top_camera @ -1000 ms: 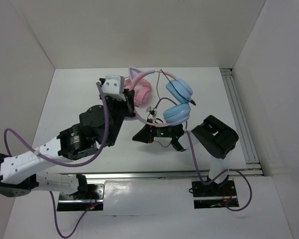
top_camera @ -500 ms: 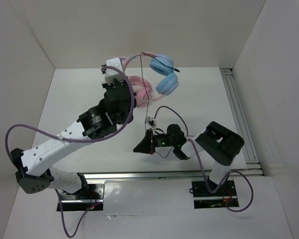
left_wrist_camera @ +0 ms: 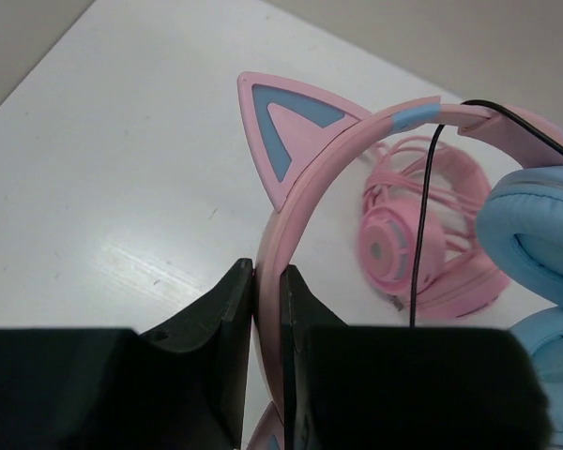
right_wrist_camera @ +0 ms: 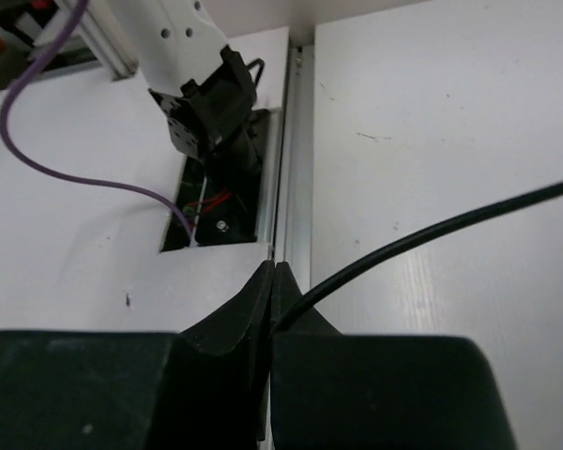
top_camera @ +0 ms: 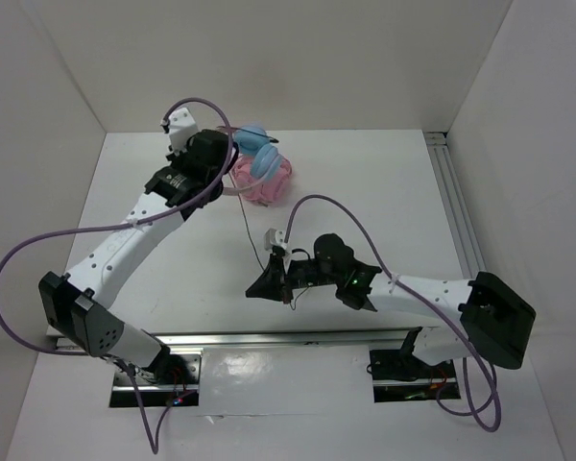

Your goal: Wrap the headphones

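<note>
The headphones (top_camera: pixel 258 152) have light-blue ear cups (left_wrist_camera: pixel 537 234) and a pink cat-ear headband (left_wrist_camera: pixel 311 169). They hang at the back of the table, just above an all-pink pair. My left gripper (top_camera: pixel 232 163) is shut on the headband, with both jaws pressed flat against the band (left_wrist_camera: pixel 267 281). A thin black cable (top_camera: pixel 249 226) runs from the headphones down towards the front. My right gripper (top_camera: pixel 256 285) is held well up over the table's front and points left. In the right wrist view it (right_wrist_camera: pixel 274 274) is shut on that cable (right_wrist_camera: pixel 432 239), which leaves the jaws to the right.
The all-pink headphones (top_camera: pixel 266 184) lie on the white table under the blue cups, their pink cord wound round them (left_wrist_camera: pixel 422 248). A metal rail (top_camera: pixel 298 336) runs along the front edge, another (top_camera: pixel 458 211) along the right side. The left arm's base (right_wrist_camera: pixel 216 103) is beyond the rail.
My left arm has swung the headphones left and down, from high over the back wall to just above the pink pair. My right arm has risen a little, and its gripper has shut on the cable.
</note>
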